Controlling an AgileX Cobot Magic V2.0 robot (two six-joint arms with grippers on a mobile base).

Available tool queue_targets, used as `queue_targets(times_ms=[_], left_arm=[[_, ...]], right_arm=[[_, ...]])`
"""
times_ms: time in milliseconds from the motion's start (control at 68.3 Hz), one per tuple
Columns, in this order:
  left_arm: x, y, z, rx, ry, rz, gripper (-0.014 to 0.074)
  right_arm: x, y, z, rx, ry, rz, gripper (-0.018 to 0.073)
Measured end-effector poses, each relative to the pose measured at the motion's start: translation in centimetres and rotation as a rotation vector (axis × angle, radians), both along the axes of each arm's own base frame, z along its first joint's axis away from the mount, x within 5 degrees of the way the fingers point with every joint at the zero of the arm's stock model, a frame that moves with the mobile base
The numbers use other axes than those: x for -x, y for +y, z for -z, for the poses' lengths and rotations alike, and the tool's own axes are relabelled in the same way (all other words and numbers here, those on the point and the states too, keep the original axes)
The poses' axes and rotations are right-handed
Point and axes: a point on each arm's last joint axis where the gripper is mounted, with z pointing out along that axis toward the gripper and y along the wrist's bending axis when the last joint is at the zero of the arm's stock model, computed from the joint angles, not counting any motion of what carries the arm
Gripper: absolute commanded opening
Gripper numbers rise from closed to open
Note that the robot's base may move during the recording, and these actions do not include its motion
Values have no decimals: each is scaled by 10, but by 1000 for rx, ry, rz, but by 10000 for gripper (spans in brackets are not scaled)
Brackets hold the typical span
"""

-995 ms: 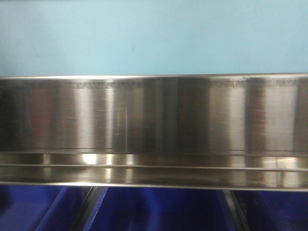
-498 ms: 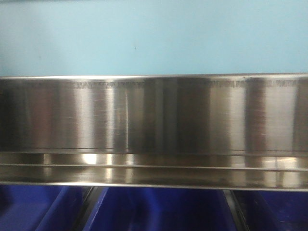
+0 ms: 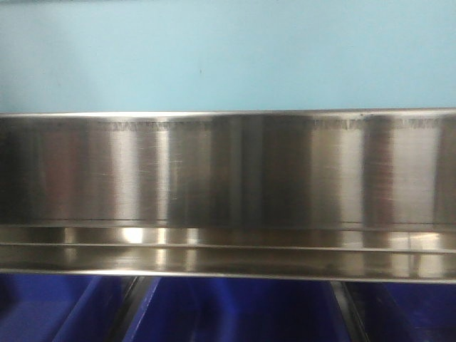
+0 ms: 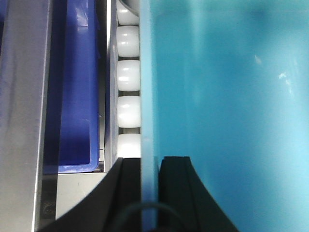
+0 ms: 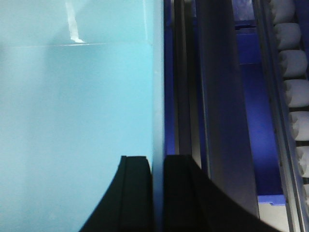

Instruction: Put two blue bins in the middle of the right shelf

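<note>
I hold a light blue bin [image 4: 227, 106] between both arms. My left gripper [image 4: 148, 166] is shut on its thin side wall, one black finger [image 4: 129, 193] outside and one inside. My right gripper [image 5: 158, 162] is shut on the opposite wall of the same bin [image 5: 77, 121], its fingers [image 5: 136, 193] pinching the edge. In the front view a light blue surface [image 3: 228, 57] of the same colour fills the top. Dark blue bins [image 3: 228, 313] sit below a steel shelf beam [image 3: 228, 171].
White rollers [image 4: 128, 77] run close beside the held bin on the left, with a dark blue bin [image 4: 79, 87] and a steel post [image 4: 24, 96] beyond. On the right stand a steel rail [image 5: 222, 96], a dark blue bin [image 5: 260, 125] and more rollers [image 5: 295, 92].
</note>
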Motion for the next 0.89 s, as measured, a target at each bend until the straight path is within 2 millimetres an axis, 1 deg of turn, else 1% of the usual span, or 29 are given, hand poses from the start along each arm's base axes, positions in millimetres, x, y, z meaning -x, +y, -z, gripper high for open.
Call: queue_targets(times_ms=[161,249,307,527,893], left_arm=[[0,0,-3,3,-2,-1,-111],[0,0,-11,10,-15,-4,-111],[0,0,-18,14,-27,-7,-111],[6,6,-43,22,-100,-17,-111],[25,17,-64,46,-168,-25,-111]], right_arm=[[0,0,0,2,3,1,-163],[0,0,0,5,11,3,-163],[0,0,-3,-2,6,3,-163],[-1,1,-23,-41,-51,4,-163],[4,3,-57,-82,-144,-16,-163]])
